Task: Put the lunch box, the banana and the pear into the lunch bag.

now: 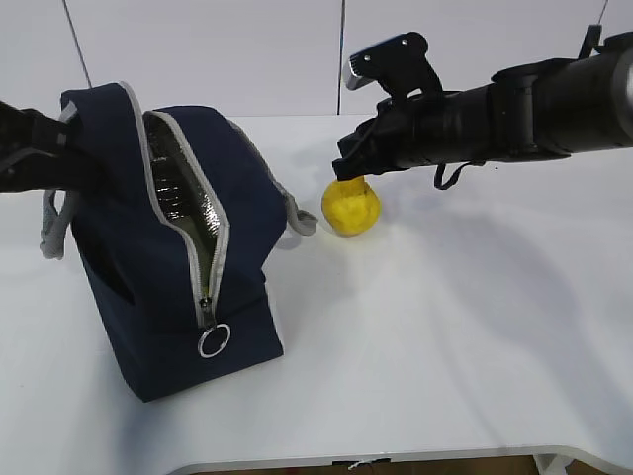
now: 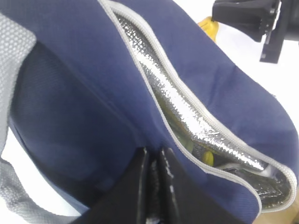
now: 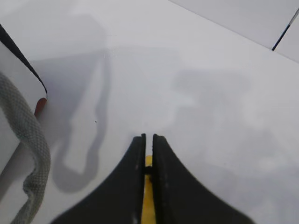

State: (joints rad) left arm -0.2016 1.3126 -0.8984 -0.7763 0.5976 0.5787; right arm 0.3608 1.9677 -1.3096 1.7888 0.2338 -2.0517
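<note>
The navy lunch bag (image 1: 168, 247) stands on the table's left side with its zipper open and the silver lining (image 2: 182, 107) showing. My left gripper (image 2: 153, 156) is shut on the fabric beside the opening. Deep inside I glimpse a yellow bit, likely the banana (image 2: 208, 158), and a pale green bit, likely the lunch box (image 2: 188, 143). The pear (image 1: 351, 208) is just right of the bag, low over the table. My right gripper (image 1: 346, 170) is shut on its stem from above. In the right wrist view the pear (image 3: 148, 200) shows as a yellow strip between the fingers.
A grey webbing handle (image 3: 30, 140) hangs off the bag's right side, close to the pear. The zipper's ring pull (image 1: 214, 340) dangles at the bag's front. White tabletop (image 1: 465, 327) stretches to the right and front, up to the front edge.
</note>
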